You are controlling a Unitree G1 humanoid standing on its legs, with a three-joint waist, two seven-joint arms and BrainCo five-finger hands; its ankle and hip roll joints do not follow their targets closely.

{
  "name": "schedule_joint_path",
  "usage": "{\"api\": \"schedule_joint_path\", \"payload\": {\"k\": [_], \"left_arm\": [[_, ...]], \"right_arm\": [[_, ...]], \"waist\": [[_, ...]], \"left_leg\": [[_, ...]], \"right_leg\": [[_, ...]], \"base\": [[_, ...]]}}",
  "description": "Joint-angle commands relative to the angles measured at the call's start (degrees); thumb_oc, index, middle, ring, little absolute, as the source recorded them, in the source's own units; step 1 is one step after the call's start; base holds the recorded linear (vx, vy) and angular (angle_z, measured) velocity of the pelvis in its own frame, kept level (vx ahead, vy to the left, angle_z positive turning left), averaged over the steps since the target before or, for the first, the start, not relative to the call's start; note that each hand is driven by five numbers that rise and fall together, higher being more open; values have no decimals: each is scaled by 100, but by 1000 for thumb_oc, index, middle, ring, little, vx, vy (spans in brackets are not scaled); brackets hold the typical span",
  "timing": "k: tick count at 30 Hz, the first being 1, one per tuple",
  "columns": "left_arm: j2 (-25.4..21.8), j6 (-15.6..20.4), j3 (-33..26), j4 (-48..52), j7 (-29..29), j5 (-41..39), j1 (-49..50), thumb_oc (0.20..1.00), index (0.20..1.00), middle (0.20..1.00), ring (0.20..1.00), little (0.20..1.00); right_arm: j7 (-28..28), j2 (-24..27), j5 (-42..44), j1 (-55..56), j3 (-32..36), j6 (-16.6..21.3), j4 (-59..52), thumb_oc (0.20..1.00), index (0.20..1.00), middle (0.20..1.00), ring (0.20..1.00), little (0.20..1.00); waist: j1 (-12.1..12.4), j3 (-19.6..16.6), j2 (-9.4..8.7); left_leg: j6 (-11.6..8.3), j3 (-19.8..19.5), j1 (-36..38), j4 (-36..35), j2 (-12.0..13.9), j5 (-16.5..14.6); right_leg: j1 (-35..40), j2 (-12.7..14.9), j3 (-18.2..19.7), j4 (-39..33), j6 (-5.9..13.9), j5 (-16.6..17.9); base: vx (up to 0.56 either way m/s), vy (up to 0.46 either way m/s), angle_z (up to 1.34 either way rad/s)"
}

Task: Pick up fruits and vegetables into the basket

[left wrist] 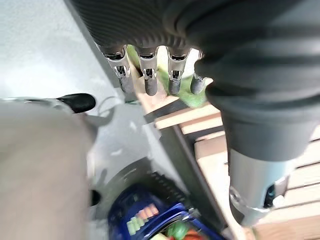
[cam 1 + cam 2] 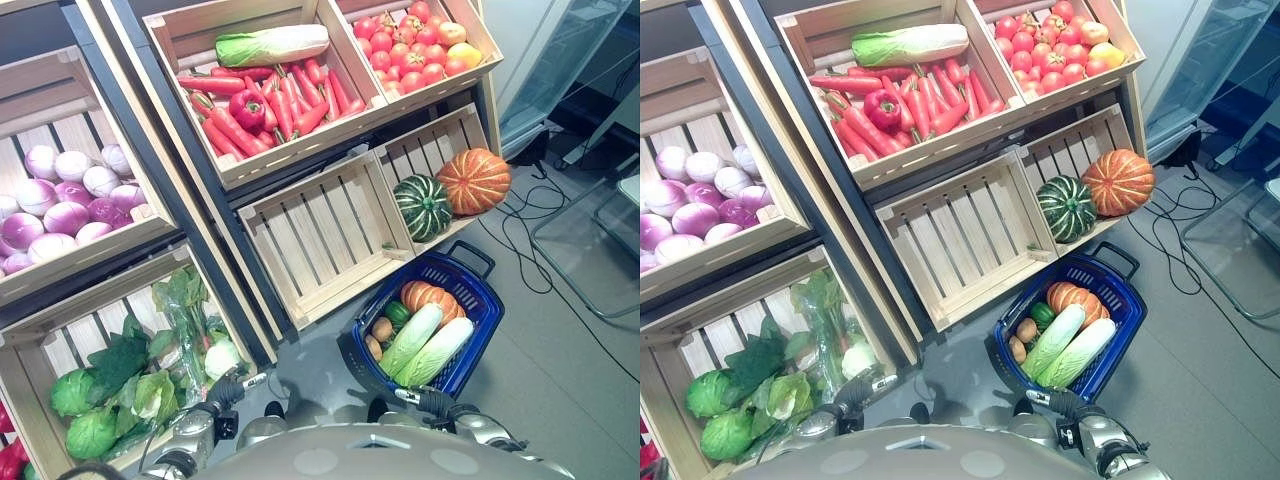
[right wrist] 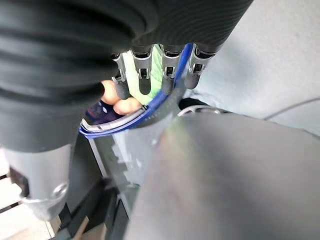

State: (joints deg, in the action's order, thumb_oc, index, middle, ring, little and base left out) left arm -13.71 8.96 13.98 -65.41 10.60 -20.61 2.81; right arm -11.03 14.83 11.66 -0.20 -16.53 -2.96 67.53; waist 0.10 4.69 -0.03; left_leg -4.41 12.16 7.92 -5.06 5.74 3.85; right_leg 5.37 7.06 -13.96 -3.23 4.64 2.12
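A blue basket (image 2: pixel 487 300) with a black handle stands on the grey floor in front of the shelf. In it lie a small orange pumpkin (image 2: pixel 428 298), two napa cabbages (image 2: pixel 425 345), potatoes (image 2: pixel 380 330) and a green vegetable. My left hand (image 2: pixel 228 390) hangs low beside the greens crate, fingers (image 1: pixel 149 75) straight and holding nothing. My right hand (image 2: pixel 432 402) hangs just in front of the basket's near rim (image 3: pixel 165 97), its fingers (image 3: pixel 144 75) straight and holding nothing too.
Wooden shelf crates hold carrots with a red pepper (image 2: pixel 247 107) and a napa cabbage (image 2: pixel 272 44), tomatoes (image 2: pixel 410 45), a green pumpkin (image 2: pixel 422 207) beside an orange one (image 2: pixel 474 181), onions (image 2: pixel 65 200) and leafy greens (image 2: pixel 120 380). One middle crate (image 2: pixel 325 235) has nothing in it. Cables lie on the floor at right.
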Motion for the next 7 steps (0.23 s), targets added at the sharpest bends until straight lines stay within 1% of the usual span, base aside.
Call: {"api": "schedule_joint_path", "payload": {"k": [1,3,5,7], "left_arm": [[120,-95,51,-301,161,63,-461,1000,1000,1000,1000,1000],[119,-196,23,-367,225,197,-474,1000,1000,1000,1000,1000],[118,-283,23,-385,289,242,-486,1000,1000,1000,1000,1000],[125,-283,49,-405,326,261,-517,1000,1000,1000,1000,1000]], "right_arm": [[-456,-278,-235,-338,-189,-83,226,1000,1000,1000,1000,1000],[-549,-297,-199,-353,-204,-251,282,1000,1000,1000,1000,1000],[-536,-295,-212,-373,-215,-324,306,1000,1000,1000,1000,1000],[-568,-286,-205,-388,-226,-350,344,1000,1000,1000,1000,1000]], "waist": [[134,261,-124],[162,236,-138],[177,224,-140],[192,220,-141]], "left_leg": [[246,34,-58,389,-279,-722],[271,7,-51,426,-294,-742],[279,4,-34,429,-291,-743],[292,-11,-19,432,-293,-758]], "right_leg": [[68,282,-270,326,293,-184],[101,268,-282,349,276,-214],[130,259,-293,356,264,-228],[156,256,-305,360,255,-248]], "base": [[46,16,4],[45,1,4],[30,-2,8],[12,0,2]]}}
